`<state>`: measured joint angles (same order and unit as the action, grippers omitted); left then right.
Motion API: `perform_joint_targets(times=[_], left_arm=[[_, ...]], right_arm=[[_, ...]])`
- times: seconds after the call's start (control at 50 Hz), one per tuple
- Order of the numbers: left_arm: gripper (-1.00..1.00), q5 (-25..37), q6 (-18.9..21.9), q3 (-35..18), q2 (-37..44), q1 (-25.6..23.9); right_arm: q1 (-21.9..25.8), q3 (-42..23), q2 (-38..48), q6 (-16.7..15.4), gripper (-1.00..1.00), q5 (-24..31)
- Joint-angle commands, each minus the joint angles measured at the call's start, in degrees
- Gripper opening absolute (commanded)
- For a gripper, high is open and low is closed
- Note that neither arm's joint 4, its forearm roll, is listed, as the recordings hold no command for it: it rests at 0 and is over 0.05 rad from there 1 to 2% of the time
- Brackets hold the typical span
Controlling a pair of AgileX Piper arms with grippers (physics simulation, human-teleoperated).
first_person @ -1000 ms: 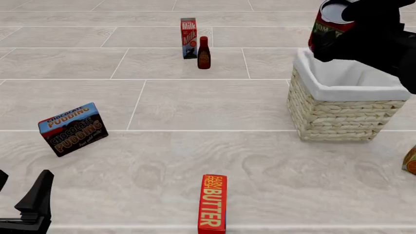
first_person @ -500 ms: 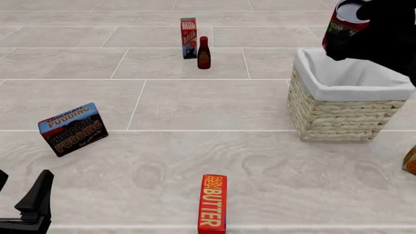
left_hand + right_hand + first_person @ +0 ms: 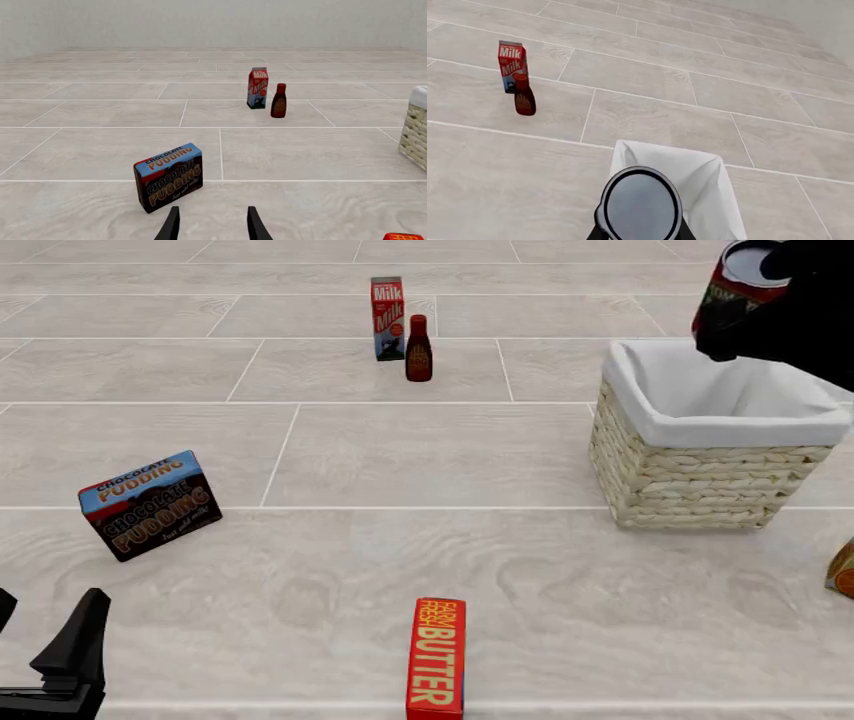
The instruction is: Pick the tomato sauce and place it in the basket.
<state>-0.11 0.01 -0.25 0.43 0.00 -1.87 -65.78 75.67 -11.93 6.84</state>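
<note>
Upper right: right gripper clamps the red-labelled cylindrical tomato sauce can above the pale wicker cloth-lined basket | pick done, release pending | left gripper parted, empty

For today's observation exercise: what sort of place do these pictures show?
Probably a simulated floor for grocery-sorting practice: a pale tiled-look surface, a red-and-blue milk carton, a woven straw basket.
</note>
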Motion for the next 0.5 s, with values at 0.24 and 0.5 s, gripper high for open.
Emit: perform_joint_targets(times=[0.24, 0.5], left_arm=[[1.00, 0.0, 0.0, 0.0, 0.0, 0.0], [1.00, 0.0, 0.0, 0.0, 0.0, 0.0]], right_arm=[[-2.9, -2.5, 2.9, 1.5, -1.00, -0.6], [-3.3, -3.6, 5.5, 2.3, -1.00, -1.4]])
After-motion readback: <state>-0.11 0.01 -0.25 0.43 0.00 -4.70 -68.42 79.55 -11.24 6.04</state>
